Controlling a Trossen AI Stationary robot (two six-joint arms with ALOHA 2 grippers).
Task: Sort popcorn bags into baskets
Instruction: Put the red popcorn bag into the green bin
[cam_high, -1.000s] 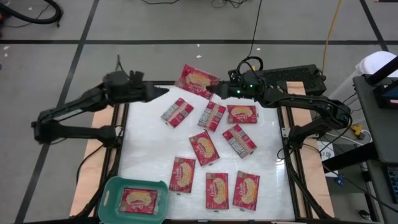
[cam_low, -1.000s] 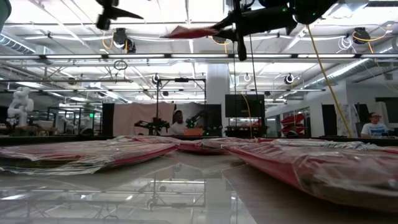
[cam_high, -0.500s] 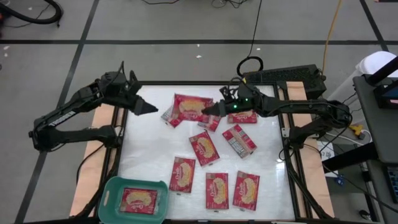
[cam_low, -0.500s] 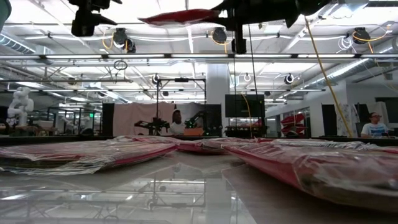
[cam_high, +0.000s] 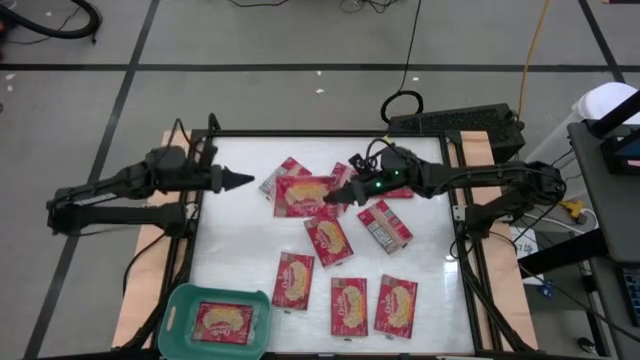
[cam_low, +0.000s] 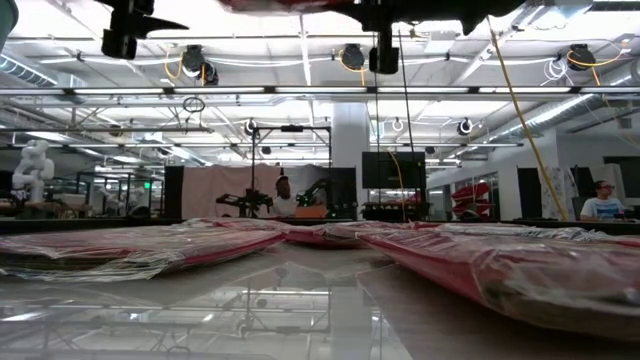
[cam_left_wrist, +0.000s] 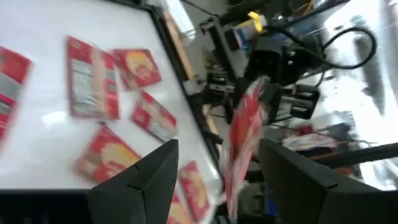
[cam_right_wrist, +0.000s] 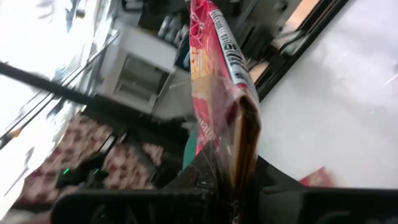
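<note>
High view: your right end effector (cam_high: 330, 196) pinches a popcorn bag (cam_high: 303, 195) by one edge, left end effector (cam_high: 240, 181) spread nearby; it may slip short of the basket (cam_high: 178, 302).

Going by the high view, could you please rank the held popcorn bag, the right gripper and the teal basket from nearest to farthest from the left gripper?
1. The held popcorn bag, in the air near the table's middle, just beyond the left gripper.
2. The right gripper, clamped on that bag's far edge.
3. The teal basket, at the table's near-left corner, one bag inside.
</note>
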